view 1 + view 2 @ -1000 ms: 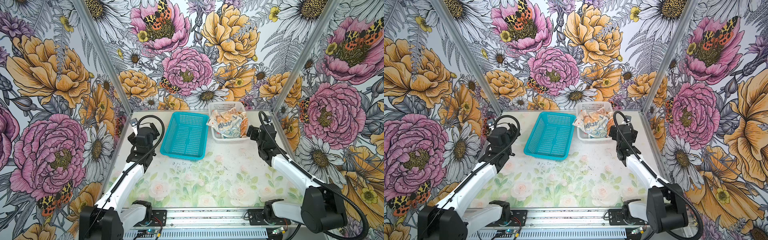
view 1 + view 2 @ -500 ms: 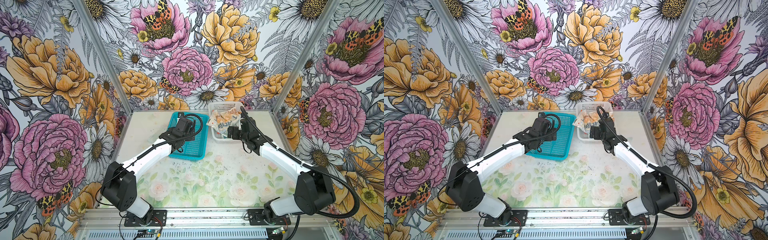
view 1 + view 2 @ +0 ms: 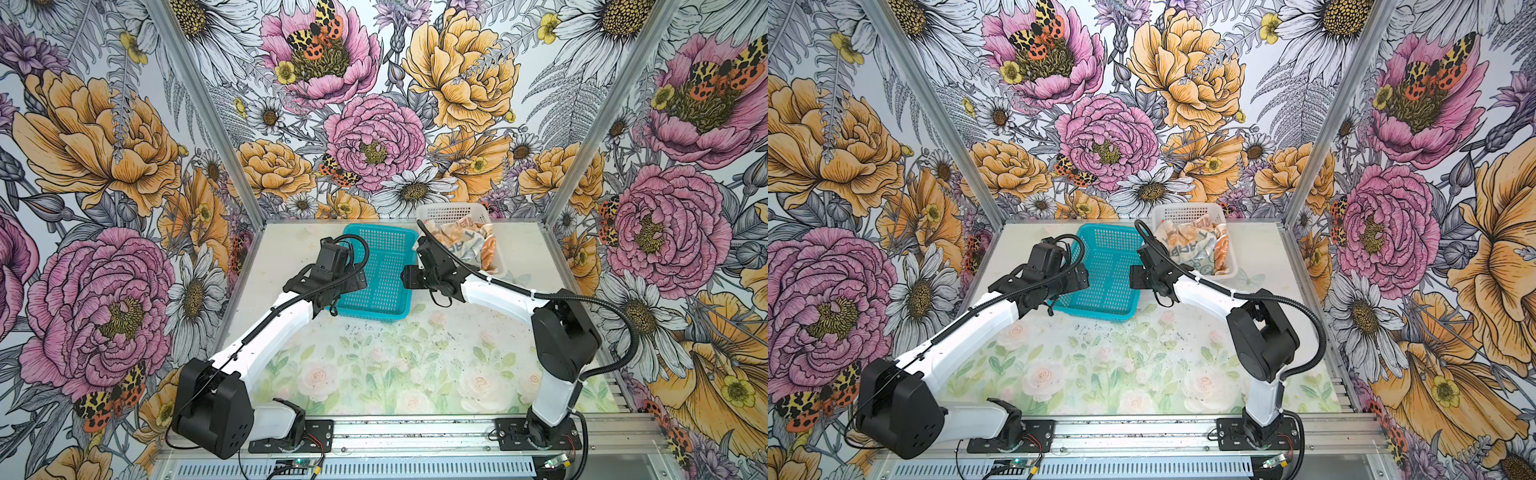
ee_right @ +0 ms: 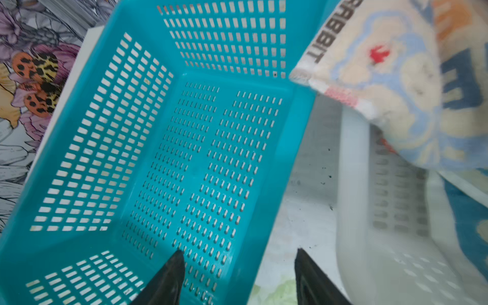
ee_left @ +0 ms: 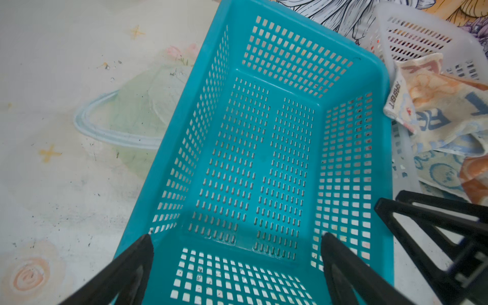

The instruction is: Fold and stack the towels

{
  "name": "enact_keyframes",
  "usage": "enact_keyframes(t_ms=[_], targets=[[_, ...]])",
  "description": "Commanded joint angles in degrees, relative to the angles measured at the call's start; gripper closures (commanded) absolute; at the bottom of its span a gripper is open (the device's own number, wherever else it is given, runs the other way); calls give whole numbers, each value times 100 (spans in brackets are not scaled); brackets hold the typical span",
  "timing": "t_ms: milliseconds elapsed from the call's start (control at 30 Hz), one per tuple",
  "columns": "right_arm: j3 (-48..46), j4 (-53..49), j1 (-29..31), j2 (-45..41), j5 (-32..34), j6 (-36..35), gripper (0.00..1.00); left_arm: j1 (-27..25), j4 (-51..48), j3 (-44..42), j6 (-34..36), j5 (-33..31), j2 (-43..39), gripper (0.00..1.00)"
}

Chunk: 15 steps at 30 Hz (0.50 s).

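Observation:
The towels lie crumpled in the white mesh basket at the back right. A cream corner with "RABBIT" lettering hangs over its rim toward the teal basket, as seen in the left wrist view and the right wrist view. My left gripper hovers open over the teal basket's near left part. My right gripper is open astride the teal basket's right wall: one finger inside, one over the table.
The teal basket is empty and stands close beside the white basket. The flower-print table stretches in front of both. Patterned walls close in the back and both sides.
Both arms swung in from the table's sides to the teal basket. The right gripper passed the white basket, came to the teal basket's right wall, and its jaws narrowed.

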Motion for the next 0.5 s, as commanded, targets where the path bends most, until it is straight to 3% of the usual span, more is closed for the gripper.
enact_keyframes(t_ms=[0,333,467], targets=[[334,-212,49,237,-7,152,43,211,181,-280,-323,570,-316,1],[1862,-986,149,1355,114,-728,86,751,135,-846,-450,1042,-843,1],[2748,-1416,150,1888,190,-1332,90,961,54,-982,-398,1085,-997,1]])
